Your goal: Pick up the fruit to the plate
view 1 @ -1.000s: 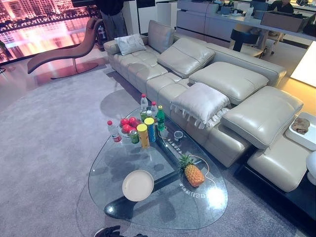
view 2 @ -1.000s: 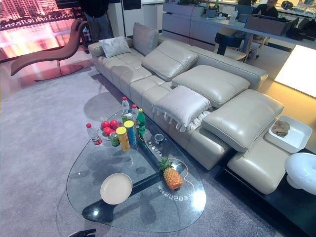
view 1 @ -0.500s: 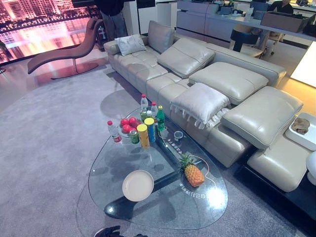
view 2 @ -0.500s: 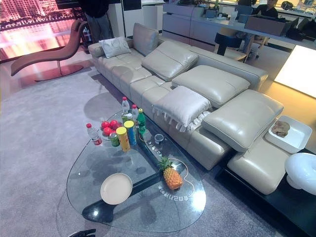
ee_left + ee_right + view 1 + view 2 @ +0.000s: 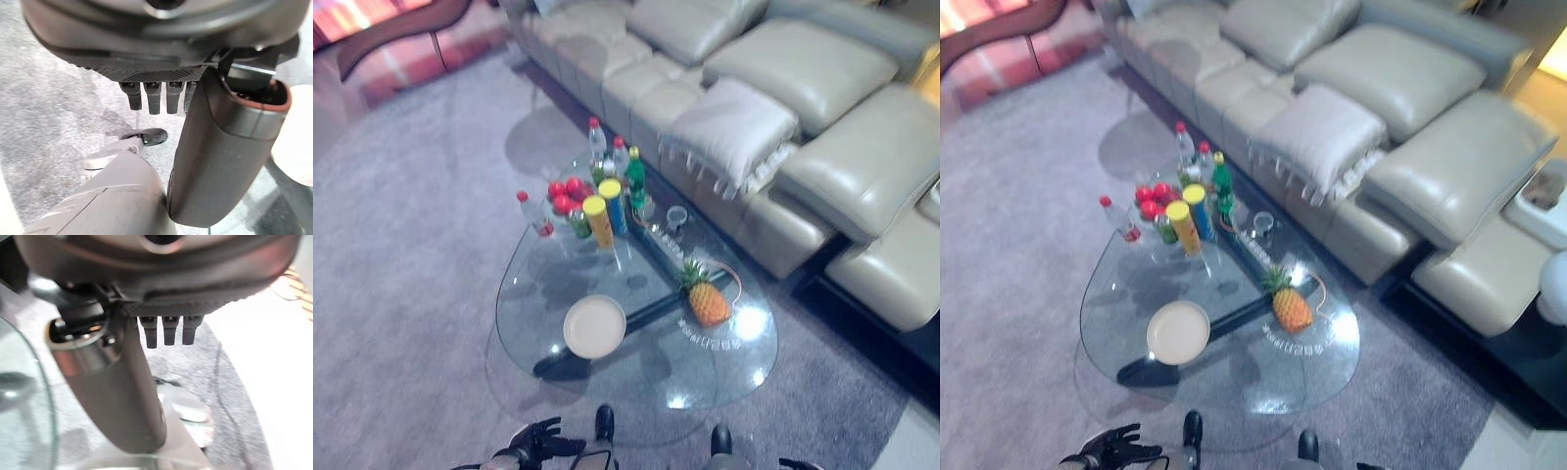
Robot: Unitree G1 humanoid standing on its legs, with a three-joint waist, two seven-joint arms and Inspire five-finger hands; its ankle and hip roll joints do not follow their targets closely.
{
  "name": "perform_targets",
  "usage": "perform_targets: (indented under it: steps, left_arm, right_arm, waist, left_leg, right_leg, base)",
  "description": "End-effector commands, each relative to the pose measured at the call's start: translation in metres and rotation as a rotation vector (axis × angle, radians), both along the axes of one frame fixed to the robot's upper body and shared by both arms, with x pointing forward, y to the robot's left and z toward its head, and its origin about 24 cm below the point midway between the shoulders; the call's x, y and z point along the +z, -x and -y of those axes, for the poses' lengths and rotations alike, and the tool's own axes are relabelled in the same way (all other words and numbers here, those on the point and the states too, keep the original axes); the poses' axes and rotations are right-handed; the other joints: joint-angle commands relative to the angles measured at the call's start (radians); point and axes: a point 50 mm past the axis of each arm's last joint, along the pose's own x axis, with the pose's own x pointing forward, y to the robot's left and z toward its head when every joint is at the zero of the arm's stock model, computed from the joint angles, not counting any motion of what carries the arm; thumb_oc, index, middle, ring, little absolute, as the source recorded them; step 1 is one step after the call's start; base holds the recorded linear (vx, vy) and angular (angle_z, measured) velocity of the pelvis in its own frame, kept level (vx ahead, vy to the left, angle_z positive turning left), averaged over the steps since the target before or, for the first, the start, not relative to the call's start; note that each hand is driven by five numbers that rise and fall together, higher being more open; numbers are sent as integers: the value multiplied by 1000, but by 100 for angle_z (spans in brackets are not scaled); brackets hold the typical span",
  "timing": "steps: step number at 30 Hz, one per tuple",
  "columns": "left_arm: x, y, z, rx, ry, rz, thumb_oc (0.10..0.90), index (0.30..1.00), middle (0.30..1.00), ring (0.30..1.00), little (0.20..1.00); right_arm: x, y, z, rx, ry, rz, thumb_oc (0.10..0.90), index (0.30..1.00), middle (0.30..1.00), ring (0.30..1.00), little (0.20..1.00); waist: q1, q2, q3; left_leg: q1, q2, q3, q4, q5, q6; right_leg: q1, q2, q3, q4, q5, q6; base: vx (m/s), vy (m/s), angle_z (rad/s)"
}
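Observation:
A pineapple [image 5: 708, 304] lies on the right part of a glass coffee table [image 5: 724, 367]. An empty cream plate [image 5: 594, 326] sits on the table's near left part, a short way from the pineapple. Several red apples [image 5: 563, 193] are heaped at the table's far end. My left hand [image 5: 536, 443] hangs low by the table's near edge, open and holding nothing; in its wrist view the fingers [image 5: 154, 95] are straight and the plate [image 5: 295, 142] shows beyond the thumb. My right hand [image 5: 112, 382] is open and empty too, beside the glass edge [image 5: 36, 396].
Two tall yellow-topped cans [image 5: 599, 220], a green bottle [image 5: 634, 176], water bottles [image 5: 596, 142], a small red-capped bottle [image 5: 532, 212] and a glass cup [image 5: 676, 216] crowd the far end near the apples. A beige sofa [image 5: 822, 108] runs behind the table. Grey carpet [image 5: 401, 264] surrounds it.
The whole picture has shifted: the camera has tipped down and drawn nearer the table. Things on the table keep their places. My left hand shows a little more.

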Motion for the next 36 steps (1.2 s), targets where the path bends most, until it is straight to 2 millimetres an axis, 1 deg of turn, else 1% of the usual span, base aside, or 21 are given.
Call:
perform_targets:
  steps: [1,2,4,5,6,8,9,11,15,18,21,25,30,36]
  left_arm:
    - [3,0,-14,-2,-30,-27,800,900,900,900,900]
    - [4,-4,-15,-1,-21,-13,800,900,900,900,900]
    - [13,-26,-9,-25,76,55,800,900,900,900,900]
    - [14,-28,-9,-28,85,56,800,900,900,900,900]
    - [17,-37,-4,-50,143,71,800,900,900,900,900]
    - [25,-54,2,-63,214,114,800,900,900,900,900]
    - [31,-63,1,-58,225,143,800,900,900,900,900]
    - [42,-79,-5,-13,212,208,800,900,900,900,900]
    - [65,-106,-20,132,147,363,800,900,900,900,900]
    - [80,-120,-29,230,128,464,800,900,900,900,900]
    - [86,-124,-35,304,101,517,800,900,900,900,900]
    - [87,-124,-39,328,38,516,800,900,900,900,900]
    - [87,-123,-45,377,-58,500,800,900,900,900,900]
    - [91,-126,-49,429,-116,509,800,900,900,900,900]
  right_arm:
    - [0,-14,-8,6,-27,-8,800,900,900,900,900]
    - [2,-17,-6,5,-22,4,800,900,900,900,900]
    - [12,-38,3,2,-1,72,800,900,900,900,900]
    - [12,-39,3,2,0,76,800,900,900,900,900]
    - [17,-47,8,-1,11,109,800,900,900,900,900]
    - [29,-66,16,-27,22,196,800,900,900,900,900]
    - [35,-77,18,-42,22,248,800,900,900,900,900]
    - [45,-94,19,-58,21,326,800,900,900,900,900]
    - [62,-118,21,-97,22,477,800,900,900,900,900]
    - [73,-132,21,-134,13,575,800,900,900,900,900]
    - [78,-139,20,-150,12,620,800,900,900,900,900]
    - [82,-144,20,-169,10,649,800,900,900,900,900]
    - [87,-150,21,-178,11,679,800,900,900,900,900]
    - [94,-160,16,-157,7,709,800,900,900,900,900]
  waist:
    - [32,-57,123]
    - [32,-57,136]
    - [35,-55,190]
    - [35,-55,192]
    - [35,-53,211]
    - [35,-46,244]
    - [34,-45,255]
    - [33,-46,255]
    - [30,-45,255]
    - [30,-45,255]
    - [26,-47,255]
    - [26,-49,255]
    - [31,-54,255]
    - [36,-55,255]
  left_leg:
    - [14,23,40,-2,-78,29]
    - [6,21,38,-2,-76,29]
    - [-39,20,34,-2,-57,26]
    - [-42,20,34,-2,-56,26]
    - [-60,20,33,-2,-46,26]
    - [-101,21,30,5,-29,24]
    - [-127,21,30,17,-25,24]
    - [-204,19,21,66,-29,23]
    - [-352,13,-4,181,-41,24]
    - [-444,-9,-25,270,-64,31]
    - [-502,-28,-36,341,-84,41]
    - [-550,-42,-41,404,-105,50]
    - [-596,-47,-45,476,-138,62]
    - [-649,-47,-54,531,-154,69]
  right_leg:
    - [-126,-88,18,2,98,8]
    - [-136,-87,20,6,99,7]
    - [-192,-91,26,27,107,6]
    - [-197,-91,27,30,107,6]
    - [-225,-92,32,48,107,5]
    - [-279,-94,40,86,103,5]
    - [-314,-98,48,111,101,8]
    - [-390,-100,57,154,98,8]
    - [-523,-96,81,247,82,5]
    - [-604,-90,98,301,74,1]
    - [-656,-82,109,346,66,-5]
    - [-696,-78,113,387,57,-10]
    - [-741,-72,128,444,36,-16]
    - [-791,-60,140,507,14,-24]
  base:
    - [-105,-6,2]
    - [-135,8,1]
    - [-172,8,1]
    - [-126,-4,-2]
    - [-109,-4,-2]
    - [-148,-6,-2]
    - [-143,-9,-1]
    - [-133,-25,-1]
    - [-104,-33,2]
    - [-78,-29,4]
    - [-55,-1,16]
    - [-31,16,16]
    - [-6,13,2]
    - [-3,14,-2]
